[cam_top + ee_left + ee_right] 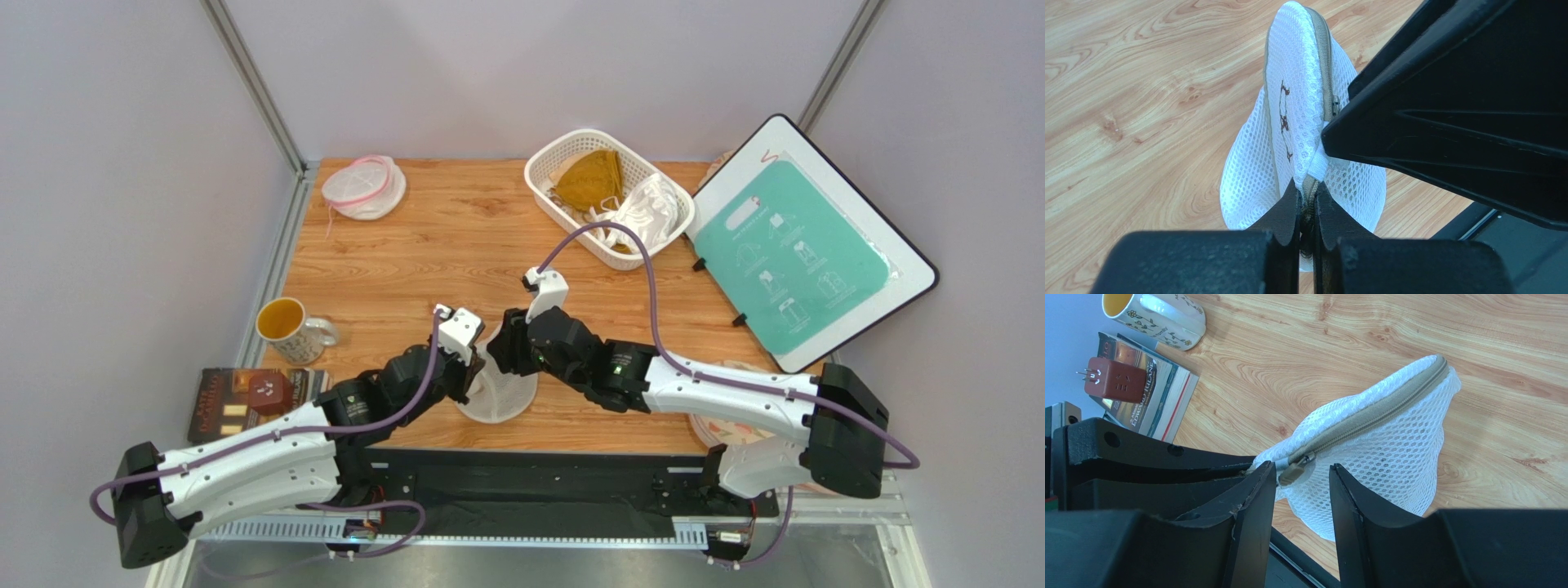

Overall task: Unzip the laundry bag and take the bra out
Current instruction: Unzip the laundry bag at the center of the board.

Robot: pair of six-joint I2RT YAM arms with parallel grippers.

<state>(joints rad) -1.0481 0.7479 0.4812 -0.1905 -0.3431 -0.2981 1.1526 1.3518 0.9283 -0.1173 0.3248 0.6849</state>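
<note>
Jaws of left gripper (1308, 191) clamp laundry bag (1298, 110) seam; right gripper (1303, 470) half-open astride zipper pull (1293, 473).

The laundry bag (497, 392), of white mesh with a tan zip (1370, 416), is stood upright on the desk (429, 245) near the front edge. The zip is seen closed along its visible length, with the pull (1293, 471) at one end. The zipped seam is pinched by the left pincer (1308, 191).

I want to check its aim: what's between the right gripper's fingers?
The tan zipper pull of the laundry bag sits between the open fingers of the right gripper, shown in the right wrist view.
</note>
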